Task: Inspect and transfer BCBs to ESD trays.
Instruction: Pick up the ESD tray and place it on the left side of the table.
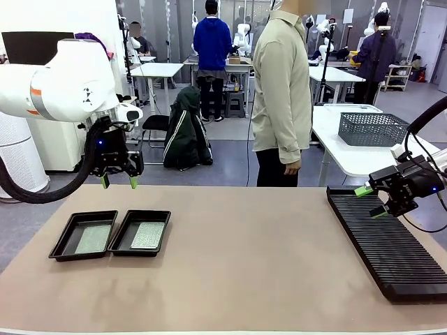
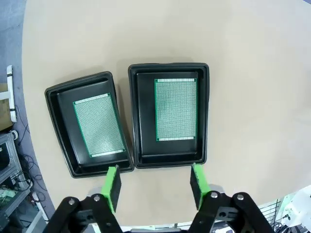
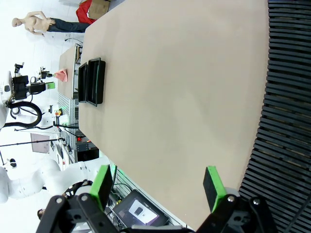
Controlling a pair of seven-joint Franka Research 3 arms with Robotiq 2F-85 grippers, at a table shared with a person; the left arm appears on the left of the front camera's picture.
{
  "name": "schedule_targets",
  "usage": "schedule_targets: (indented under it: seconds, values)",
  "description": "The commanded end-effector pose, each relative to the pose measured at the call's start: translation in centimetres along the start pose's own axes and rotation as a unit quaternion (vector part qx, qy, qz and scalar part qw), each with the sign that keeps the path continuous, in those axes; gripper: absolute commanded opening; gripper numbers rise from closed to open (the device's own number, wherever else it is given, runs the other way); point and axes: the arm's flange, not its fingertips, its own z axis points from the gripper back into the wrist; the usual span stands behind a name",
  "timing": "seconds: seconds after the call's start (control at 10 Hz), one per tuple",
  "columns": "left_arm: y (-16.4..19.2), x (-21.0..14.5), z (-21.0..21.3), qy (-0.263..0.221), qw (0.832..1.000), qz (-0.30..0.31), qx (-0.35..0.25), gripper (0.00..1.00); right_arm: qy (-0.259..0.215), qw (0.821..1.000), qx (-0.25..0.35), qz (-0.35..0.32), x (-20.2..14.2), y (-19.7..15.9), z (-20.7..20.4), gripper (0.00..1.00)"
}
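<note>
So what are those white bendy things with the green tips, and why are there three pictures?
They are two robot arms. Each ends in a gripper, a hand with two green-tipped fingers. The big picture looks across the table: the left gripper hangs above two black trays, and the right gripper hovers over a long ribbed black rack. A person stands on the far side. The other two pictures come from little cameras on the arms' wrists. The left one looks straight down between its fingers at the trays; a green circuit board lies flat in each. The right one looks along the table and rack. Both grippers are open, holding nothing.
</note>
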Motion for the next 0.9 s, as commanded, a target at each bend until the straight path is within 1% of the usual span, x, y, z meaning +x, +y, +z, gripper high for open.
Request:
schedule_targets:
  seconds: [0.0,0.8]
  values:
    - [-0.01,-0.07,-0.39,0.001,1.0,-0.002,0.0,0.77,0.002,1.0,-0.009,0.001,-0.01,0.02,0.09,1.0]
    - [-0.01,-0.07,-0.39,0.001,1.0,-0.002,0.0,0.77,0.002,1.0,-0.009,0.001,-0.01,0.02,0.09,1.0]
